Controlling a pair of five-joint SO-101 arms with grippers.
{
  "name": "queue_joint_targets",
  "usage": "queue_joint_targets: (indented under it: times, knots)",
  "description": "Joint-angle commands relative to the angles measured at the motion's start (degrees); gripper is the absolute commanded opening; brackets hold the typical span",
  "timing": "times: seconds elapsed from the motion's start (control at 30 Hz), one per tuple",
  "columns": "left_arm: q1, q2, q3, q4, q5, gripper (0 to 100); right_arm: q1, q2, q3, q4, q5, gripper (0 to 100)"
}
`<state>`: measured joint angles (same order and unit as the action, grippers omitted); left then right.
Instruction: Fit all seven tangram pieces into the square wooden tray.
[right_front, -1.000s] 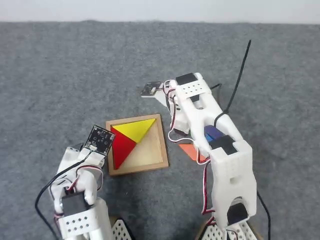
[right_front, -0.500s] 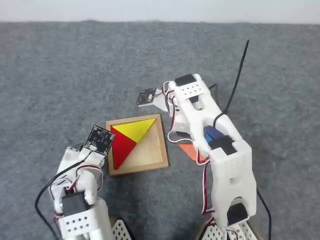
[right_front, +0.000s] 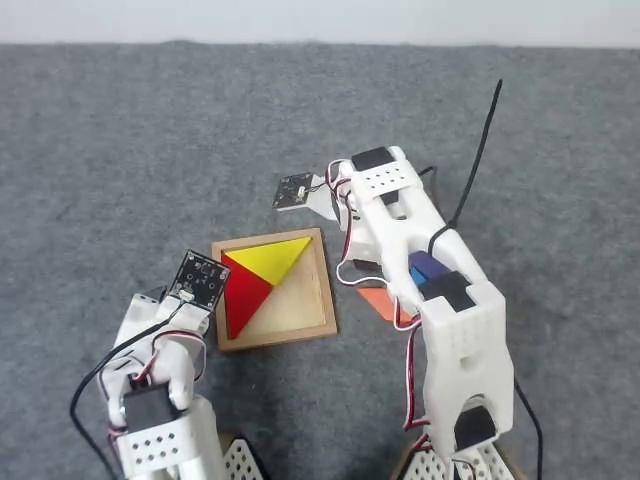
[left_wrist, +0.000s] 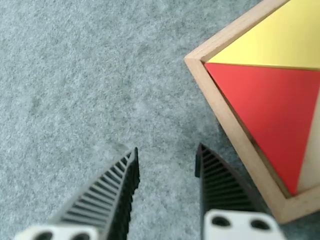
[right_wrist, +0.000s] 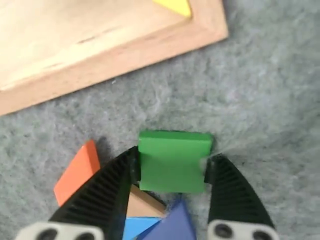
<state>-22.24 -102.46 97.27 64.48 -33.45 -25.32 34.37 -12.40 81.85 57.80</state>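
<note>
**A:** Where was the green square (right_wrist: 172, 150) though? From the high view I got the wooden tray (right_front: 280, 335) with the yellow triangle (right_front: 270, 257) and red triangle (right_front: 245, 290) sitting in it. There was also an orange piece (right_front: 380, 300) and a blue piece (right_front: 428, 268) off to one side of the tray, both half tucked under the right arm.

**B:** The right wrist view sorted that out. The right gripper (right_wrist: 172, 161) had its fingers pinched on the green square, one on each edge, just outside the tray's rim. I couldn't tell if the square was resting on the carpet (left_wrist: 75, 75) or lifted off it. The orange piece, a tan piece (right_wrist: 145, 204) and the blue stuff were bunched up right behind it, farther from the tray and partly covered by the fingers.

**A:** And the left one?

**B:** The left gripper (left_wrist: 167, 151) hung over the carpet just beside a tray corner, fingers apart with a narrow gap. The tray was cut off in that view. You just saw two corners, one of them where red and yellow met.
</note>
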Motion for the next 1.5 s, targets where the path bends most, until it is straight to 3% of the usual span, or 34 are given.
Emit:
queue_joint_targets:
  times: [0.0, 0.17, 0.4, 0.83, 1.0, 1.1, 1.3, 1.47]
  knots:
    - [-0.44, -1.05, -0.75, 0.18, -0.44, 18, -1.01, -0.4, -0.18, -0.22, 0.44, 12.5]
    - [-0.44, -1.05, -0.75, 0.18, -0.44, 18, -0.92, -0.92, -0.26, 0.04, 0.18, 12.3]
    - [-0.44, -1.05, -0.75, 0.18, -0.44, 18, -0.57, -1.01, -3.96, 0.92, -8.88, 12.2]
    - [-0.44, -1.05, -0.75, 0.18, -0.44, 18, -0.84, -1.01, -12.66, 11.82, -20.92, 12.1]
    - [-0.44, -1.05, -0.75, 0.18, -0.44, 18, -0.57, -0.92, -12.48, 11.82, -19.96, 12.6]
    - [-0.44, -1.05, -0.75, 0.18, -0.44, 18, -0.92, -0.48, -12.04, 10.86, -15.21, 14.0]
    - [-0.44, -1.05, -0.75, 0.18, -0.44, 18, -0.92, -0.31, -6.95, 5.58, -8.79, 28.5]
    - [-0.44, -1.05, -0.75, 0.18, -0.44, 18, -0.75, -0.84, -6.68, 9.01, -6.15, 24.8]
